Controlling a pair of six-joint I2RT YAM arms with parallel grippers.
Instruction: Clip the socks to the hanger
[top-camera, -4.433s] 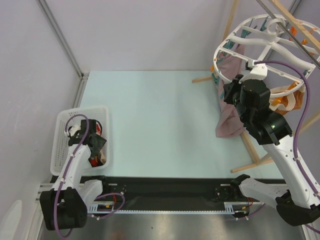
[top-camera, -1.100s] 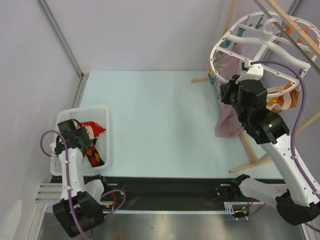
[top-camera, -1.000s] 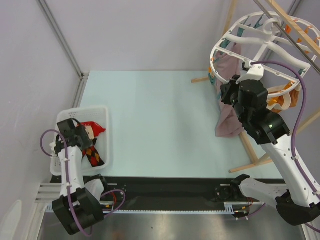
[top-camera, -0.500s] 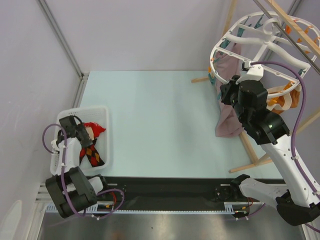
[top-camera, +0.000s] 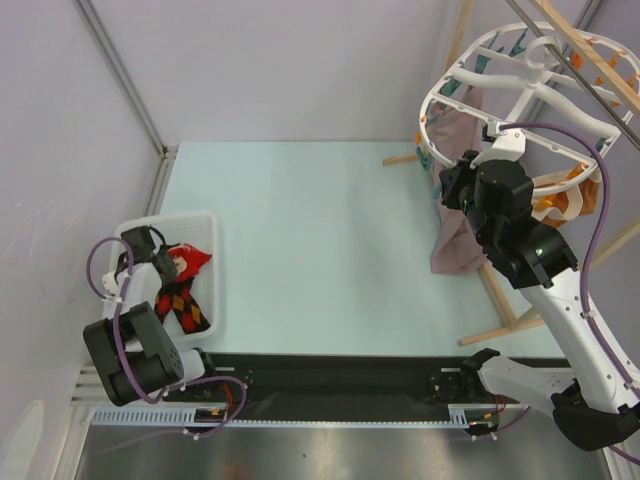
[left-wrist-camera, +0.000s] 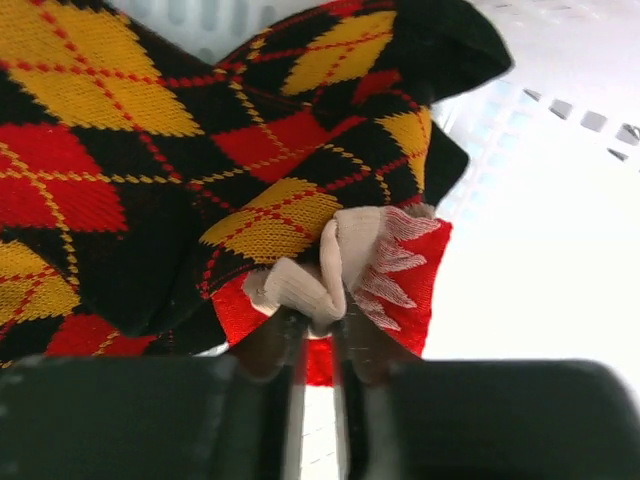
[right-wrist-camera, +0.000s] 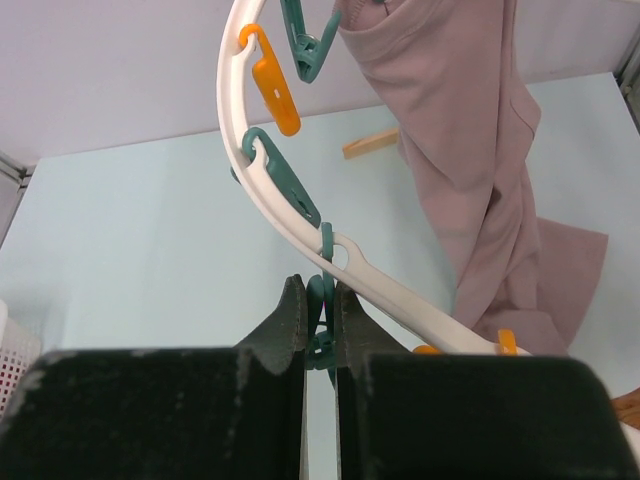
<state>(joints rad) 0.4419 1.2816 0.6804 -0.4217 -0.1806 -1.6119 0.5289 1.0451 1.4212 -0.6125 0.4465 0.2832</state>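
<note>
The socks (top-camera: 181, 291), black with red, orange and yellow diamonds, lie in a white basket (top-camera: 166, 218) at the near left. My left gripper (top-camera: 158, 262) is down in that basket. In the left wrist view it (left-wrist-camera: 319, 312) is shut on the beige and red end of a sock (left-wrist-camera: 200, 150). The hanger (top-camera: 520, 90), a round white ring with teal and orange clips, hangs at the far right. Just under the ring's near-left rim (right-wrist-camera: 300, 225), my right gripper (right-wrist-camera: 320, 300) is shut on a dangling teal clip (right-wrist-camera: 321, 290). From above, the right gripper (top-camera: 447, 185) is mostly hidden by its wrist.
A mauve-pink cloth (top-camera: 455, 235) hangs from the hanger down to the table beside my right arm. An orange-brown garment (top-camera: 565, 200) hangs behind the arm. Wooden rack poles (top-camera: 500, 300) cross the right side. The basket wall (left-wrist-camera: 560, 200) is close around the left gripper.
My left gripper has closed on the end of a sock, and the left arm has reached farther out from its base. The right arm has stayed still, shut on the clip.
</note>
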